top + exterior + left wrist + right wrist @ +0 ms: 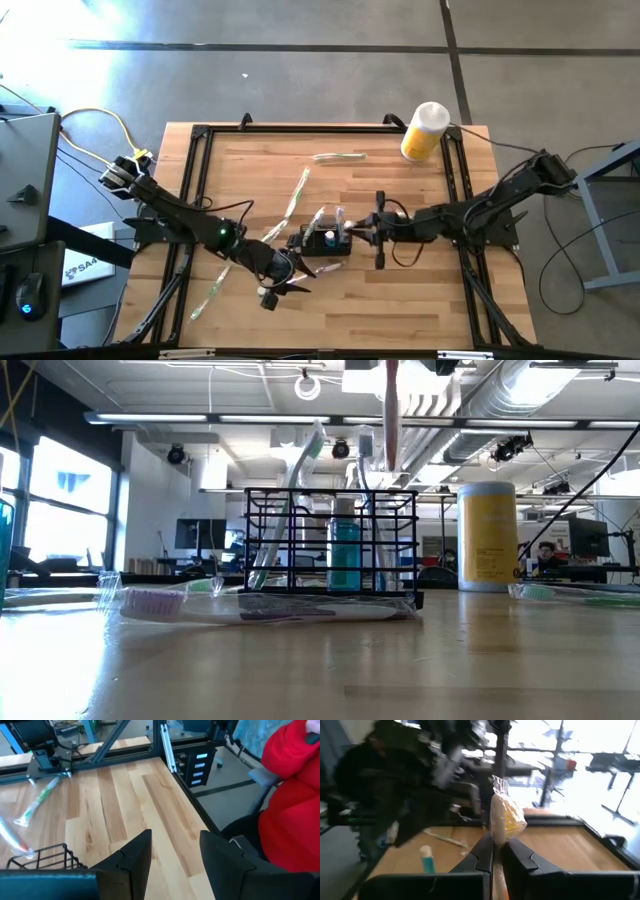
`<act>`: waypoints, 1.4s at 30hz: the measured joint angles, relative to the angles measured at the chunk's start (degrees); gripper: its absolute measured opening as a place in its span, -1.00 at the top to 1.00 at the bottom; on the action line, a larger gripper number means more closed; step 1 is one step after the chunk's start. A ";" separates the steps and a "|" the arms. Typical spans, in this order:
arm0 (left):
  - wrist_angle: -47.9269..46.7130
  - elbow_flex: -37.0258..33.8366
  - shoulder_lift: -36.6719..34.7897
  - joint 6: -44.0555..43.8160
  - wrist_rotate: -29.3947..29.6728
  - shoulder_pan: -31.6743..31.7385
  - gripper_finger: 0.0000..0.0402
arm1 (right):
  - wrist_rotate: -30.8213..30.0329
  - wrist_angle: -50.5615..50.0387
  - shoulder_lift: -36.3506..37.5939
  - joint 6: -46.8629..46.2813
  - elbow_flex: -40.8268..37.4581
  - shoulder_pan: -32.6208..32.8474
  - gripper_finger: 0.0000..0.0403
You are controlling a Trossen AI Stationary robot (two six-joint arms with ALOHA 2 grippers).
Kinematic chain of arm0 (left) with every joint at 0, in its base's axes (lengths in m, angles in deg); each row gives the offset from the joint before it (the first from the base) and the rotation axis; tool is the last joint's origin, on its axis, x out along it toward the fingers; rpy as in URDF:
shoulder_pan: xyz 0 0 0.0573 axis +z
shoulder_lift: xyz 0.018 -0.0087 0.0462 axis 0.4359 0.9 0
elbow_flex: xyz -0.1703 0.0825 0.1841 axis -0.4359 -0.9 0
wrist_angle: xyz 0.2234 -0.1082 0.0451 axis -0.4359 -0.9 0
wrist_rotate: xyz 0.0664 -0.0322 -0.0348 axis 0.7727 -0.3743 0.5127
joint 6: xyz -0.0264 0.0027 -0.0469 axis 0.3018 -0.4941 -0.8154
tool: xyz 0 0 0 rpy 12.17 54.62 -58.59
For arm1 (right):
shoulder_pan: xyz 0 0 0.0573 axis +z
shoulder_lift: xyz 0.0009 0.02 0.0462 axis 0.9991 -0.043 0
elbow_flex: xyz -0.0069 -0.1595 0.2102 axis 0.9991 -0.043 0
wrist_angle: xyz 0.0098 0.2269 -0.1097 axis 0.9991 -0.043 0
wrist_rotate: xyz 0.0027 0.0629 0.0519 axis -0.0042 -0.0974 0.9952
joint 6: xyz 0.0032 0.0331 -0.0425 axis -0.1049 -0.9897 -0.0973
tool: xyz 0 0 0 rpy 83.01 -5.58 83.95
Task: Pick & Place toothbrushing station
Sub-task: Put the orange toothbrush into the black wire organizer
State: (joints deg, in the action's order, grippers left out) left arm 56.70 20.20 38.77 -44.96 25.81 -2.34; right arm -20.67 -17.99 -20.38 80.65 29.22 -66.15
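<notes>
The tabletop (400, 290) is pale planked wood with a smooth, lightly glossy finish, framed by matt black metal rails (196, 160). The toothbrushing station (332, 542) is thin black wire mesh, and the toothbrush (250, 606) lying before it sits in clear, shiny plastic wrap. The yellow bottle (487, 536) looks like smooth plastic.

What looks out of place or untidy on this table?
Several wrapped toothbrushes lie scattered flat at odd angles around the black organiser instead of standing in it. One lies right against its base. Nothing looks spilled or broken.

Overhead, table-level, and two wrist views.
</notes>
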 joint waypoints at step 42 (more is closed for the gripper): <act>-1.15 -0.09 0.46 -2.24 -0.54 0.03 0.20 | 0.82 25.13 -1.74 -7.00 -15.97 -3.26 0.94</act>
State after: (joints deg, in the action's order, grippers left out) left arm 55.54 20.11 39.23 -47.20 25.27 -2.31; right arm -19.85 7.14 -22.12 73.65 13.25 -69.41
